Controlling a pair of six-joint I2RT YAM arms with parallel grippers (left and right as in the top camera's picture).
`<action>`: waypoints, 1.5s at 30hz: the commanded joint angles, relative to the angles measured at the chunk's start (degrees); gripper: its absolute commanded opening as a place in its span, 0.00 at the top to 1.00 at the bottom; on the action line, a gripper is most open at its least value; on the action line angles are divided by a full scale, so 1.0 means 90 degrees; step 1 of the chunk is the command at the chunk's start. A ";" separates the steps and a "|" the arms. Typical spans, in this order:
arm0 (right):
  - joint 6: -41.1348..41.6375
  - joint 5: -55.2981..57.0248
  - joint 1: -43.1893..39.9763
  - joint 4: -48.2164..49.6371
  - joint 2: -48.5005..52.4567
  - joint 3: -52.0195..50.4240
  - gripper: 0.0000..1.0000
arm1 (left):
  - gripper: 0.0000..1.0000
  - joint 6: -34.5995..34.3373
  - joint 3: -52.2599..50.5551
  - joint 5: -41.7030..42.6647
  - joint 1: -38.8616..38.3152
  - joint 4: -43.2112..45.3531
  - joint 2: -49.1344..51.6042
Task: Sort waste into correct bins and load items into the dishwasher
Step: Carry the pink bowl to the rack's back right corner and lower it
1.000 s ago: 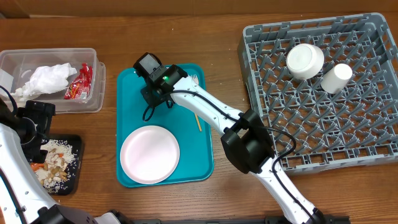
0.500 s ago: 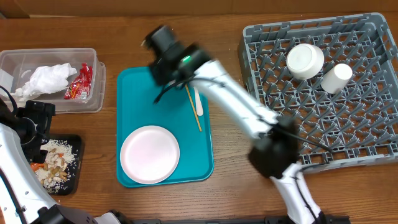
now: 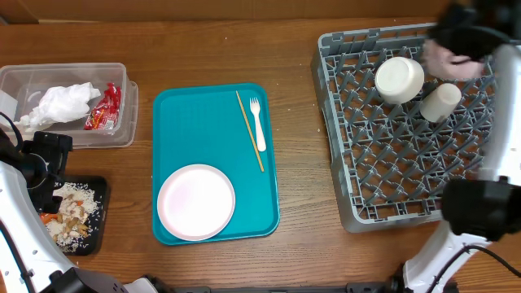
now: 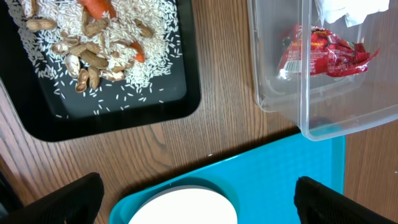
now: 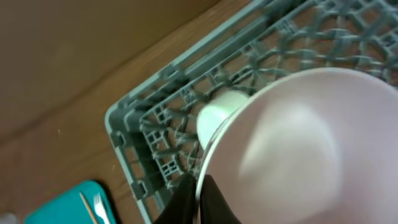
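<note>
My right gripper (image 5: 200, 198) is shut on the rim of a pink bowl (image 5: 298, 149). In the overhead view the pink bowl (image 3: 453, 57) is blurred above the far right of the grey dish rack (image 3: 383, 195). A white bowl (image 3: 399, 79) and a white cup (image 3: 440, 102) stand in the rack. A white plate (image 3: 195, 201), a white fork (image 3: 259, 122) and a wooden stick (image 3: 250, 130) lie on the teal tray (image 3: 195, 122). My left gripper (image 4: 199, 202) is open and empty above the black tray's edge.
A clear bin (image 3: 122, 130) at the far left holds a crumpled tissue (image 3: 61, 103) and a red wrapper (image 3: 104, 110). A black tray (image 3: 99, 220) with rice, peanuts and carrot bits lies below it. The table is wooden.
My right arm has swung from the top of the teal tray across to the far right of the dish rack, carrying the pink bowl. The left arm has not moved.
</note>
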 commanded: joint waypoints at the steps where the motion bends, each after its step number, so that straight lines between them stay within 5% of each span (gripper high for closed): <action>1: -0.0695 -0.2596 -0.1341 0.0158 0.0010 0.0002 0.96 | 0.00 0.0053 0.0049 -0.0049 -0.0012 0.0007 0.0027; 8: -0.1438 -0.4974 -0.2455 0.0962 0.0287 -0.0767 0.96 | 0.00 0.0053 0.0049 -0.0046 -0.0012 0.0005 0.0027; 12: -0.1443 -0.6521 -0.2331 0.2562 0.0631 -0.1450 0.96 | 0.00 0.0053 0.0049 -0.0046 -0.0012 0.0007 0.0027; 26: 0.0362 -0.6341 -0.1583 0.5967 0.1948 -0.1622 0.96 | 0.00 0.0051 0.0049 -0.0049 -0.0012 0.0005 0.0027; 33: 0.0770 -0.5280 -0.1440 0.6278 0.2249 -0.1622 0.96 | 0.00 0.0053 0.0049 -0.0046 -0.0012 0.0005 0.0027; 45: 0.0872 -0.5185 -0.1926 0.6076 0.2251 -0.1622 0.95 | 0.00 0.0053 0.0049 -0.0046 -0.0012 0.0005 0.0027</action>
